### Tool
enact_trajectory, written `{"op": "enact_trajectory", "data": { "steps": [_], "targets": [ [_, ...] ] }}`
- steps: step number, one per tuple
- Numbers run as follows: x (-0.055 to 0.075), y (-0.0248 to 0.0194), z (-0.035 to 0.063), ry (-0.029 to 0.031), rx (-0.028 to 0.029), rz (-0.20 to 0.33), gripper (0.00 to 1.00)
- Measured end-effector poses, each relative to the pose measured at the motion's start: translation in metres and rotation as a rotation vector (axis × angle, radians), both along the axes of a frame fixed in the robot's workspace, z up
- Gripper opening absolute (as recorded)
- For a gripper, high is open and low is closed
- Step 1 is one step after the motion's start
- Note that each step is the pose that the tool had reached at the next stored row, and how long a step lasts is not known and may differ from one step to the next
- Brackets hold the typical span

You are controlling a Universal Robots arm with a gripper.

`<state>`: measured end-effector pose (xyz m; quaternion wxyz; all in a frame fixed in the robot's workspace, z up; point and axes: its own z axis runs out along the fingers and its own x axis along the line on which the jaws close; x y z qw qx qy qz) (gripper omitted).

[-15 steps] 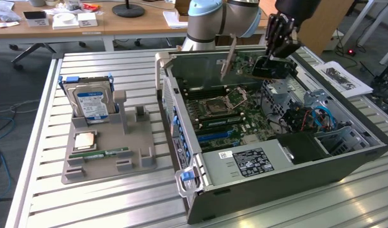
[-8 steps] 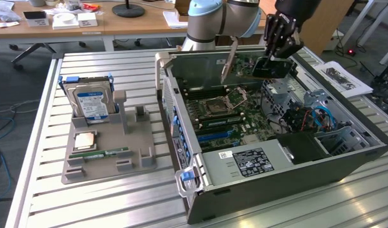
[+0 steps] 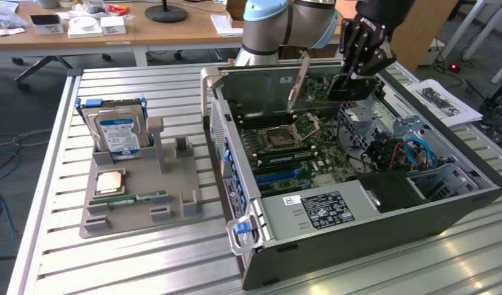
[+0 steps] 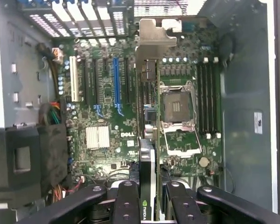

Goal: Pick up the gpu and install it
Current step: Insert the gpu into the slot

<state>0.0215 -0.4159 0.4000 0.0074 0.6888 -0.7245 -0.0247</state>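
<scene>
The gripper [image 3: 355, 78] is clamped on the gpu [image 4: 147, 154], held edge-on between its fingers, seemingly just above the motherboard [image 4: 107, 135] in the open computer case [image 3: 382, 215]

Silver arm [image 3: 310, 26], pale blue joint caps; black jaws, silver screws.

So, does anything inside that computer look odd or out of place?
The CPU socket on the motherboard stands open and empty, its metal frame flipped up. Otherwise nothing looks askew or damaged.
</scene>
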Motion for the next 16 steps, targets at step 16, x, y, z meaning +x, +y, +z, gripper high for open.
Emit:
{"op": "enact_trajectory", "data": {
  "steps": [16],
  "targets": [
    [-0.0016,0.0000,-0.0028,-0.0102,-0.0003,0.055,0.27]
  ]
}}
